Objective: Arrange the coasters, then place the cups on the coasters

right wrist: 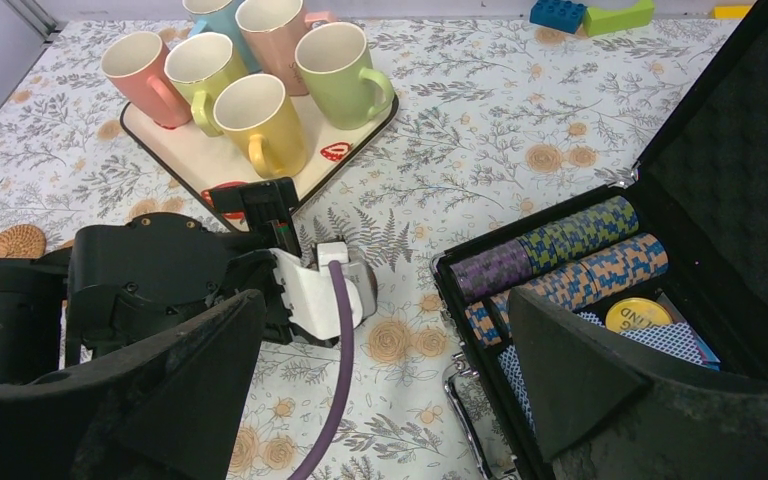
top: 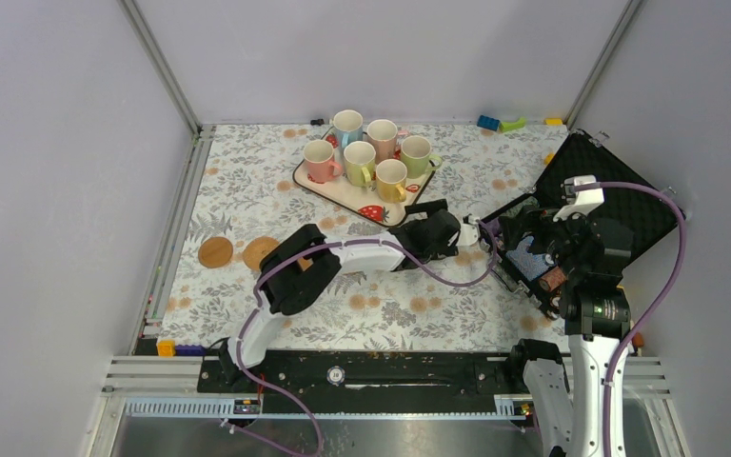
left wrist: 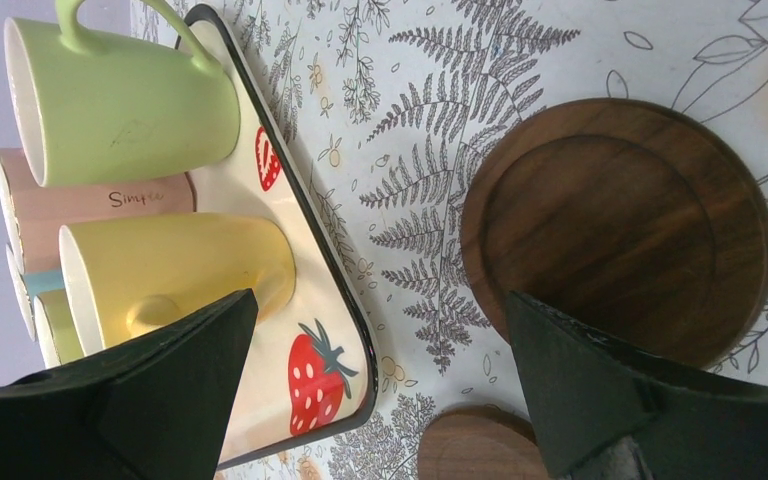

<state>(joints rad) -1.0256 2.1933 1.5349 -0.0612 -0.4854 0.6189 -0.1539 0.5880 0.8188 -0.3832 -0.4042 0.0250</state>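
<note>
Floral tablecloth (top: 247, 181) covers the table. At twelve o'clock a strawberry-print tray (top: 343, 190) carries six pastel cups (top: 360, 162) with white insides. Two light round coasters (top: 216, 252) lie at nine o'clock, and a dark wooden coaster (left wrist: 620, 230) lies below the left gripper (left wrist: 380, 300). That gripper and the right gripper (right wrist: 385, 300) both gape wide, empty.

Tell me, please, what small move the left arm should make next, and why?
Probably slide the open left gripper sideways, away from the tray, until its jaws straddle the dark brown coaster. That coaster lies off-centre, partly behind one finger, and all the cups are on the tray.
</note>
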